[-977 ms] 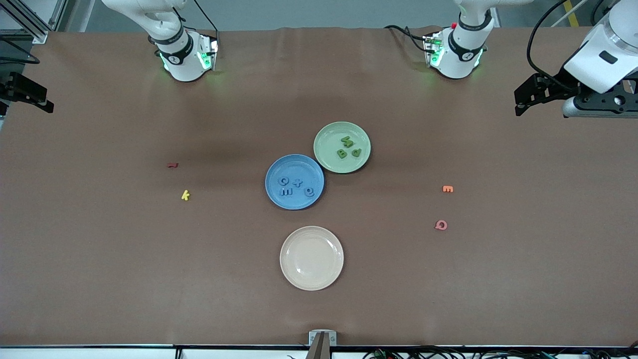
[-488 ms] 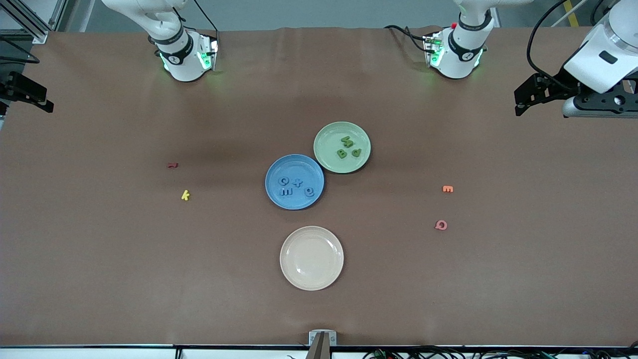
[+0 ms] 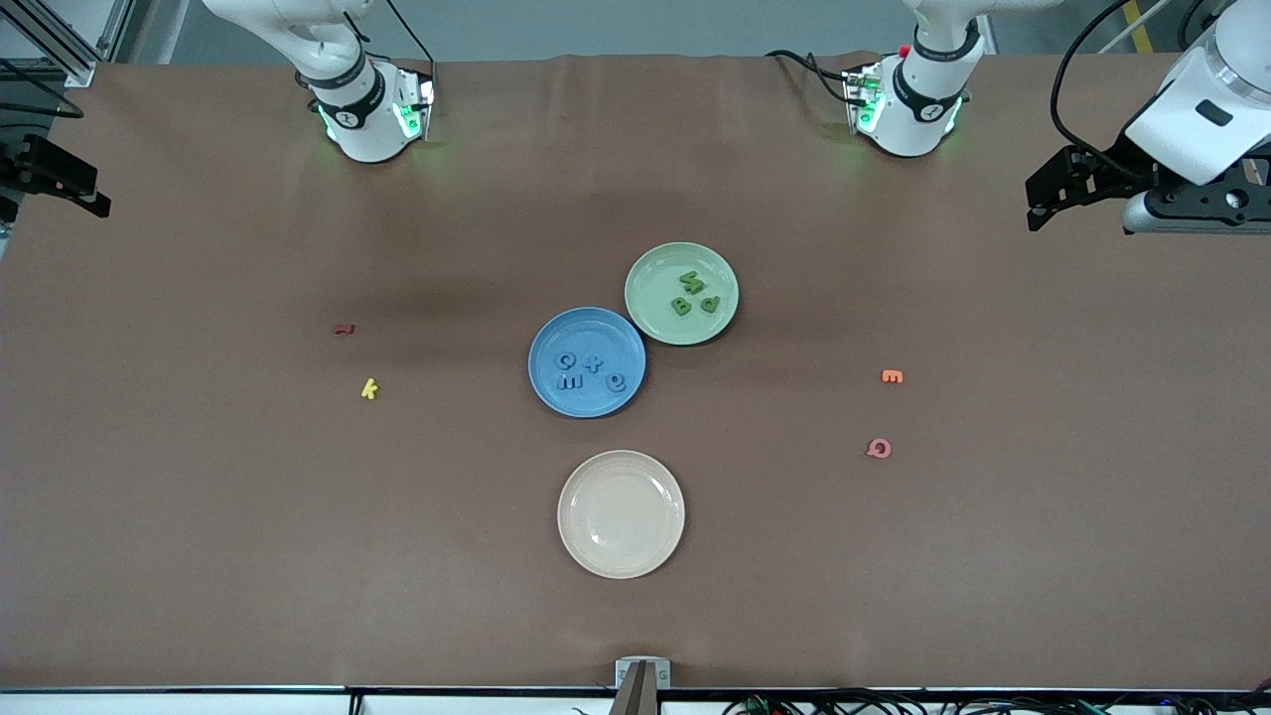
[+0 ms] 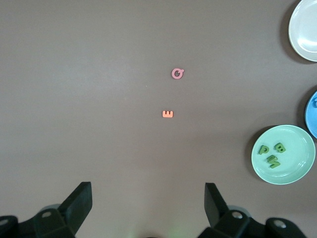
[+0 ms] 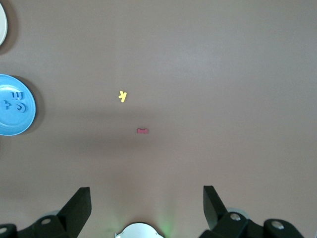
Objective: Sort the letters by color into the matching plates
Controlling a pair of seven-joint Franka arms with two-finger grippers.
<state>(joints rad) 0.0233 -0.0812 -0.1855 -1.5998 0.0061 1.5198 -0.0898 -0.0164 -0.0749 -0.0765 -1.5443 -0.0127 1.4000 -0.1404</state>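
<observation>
Your four small blue foam letters (image 3: 591,372) lie in the glossy round blue plate (image 3: 556,338); the green foam letters (image 3: 692,295), a B among them, lie in the pale green plate (image 3: 655,268) touching it. An orange foam E (image 3: 892,376) and pink Q (image 3: 879,448) sit toward the left arm's end, a yellow k (image 3: 369,388) and dark red letter (image 3: 344,329) toward the right's. The cream plate (image 3: 596,487) sits nearest the camera. The left gripper (image 4: 148,203) and the right gripper (image 5: 146,203) wait with fingers apart, each over bare table at its own end.

Both arms wait raised at their ends of the counter, the left hand (image 4: 147,210) and the right hand (image 5: 146,208) each with fingers spread wide, holding nothing.
</observation>
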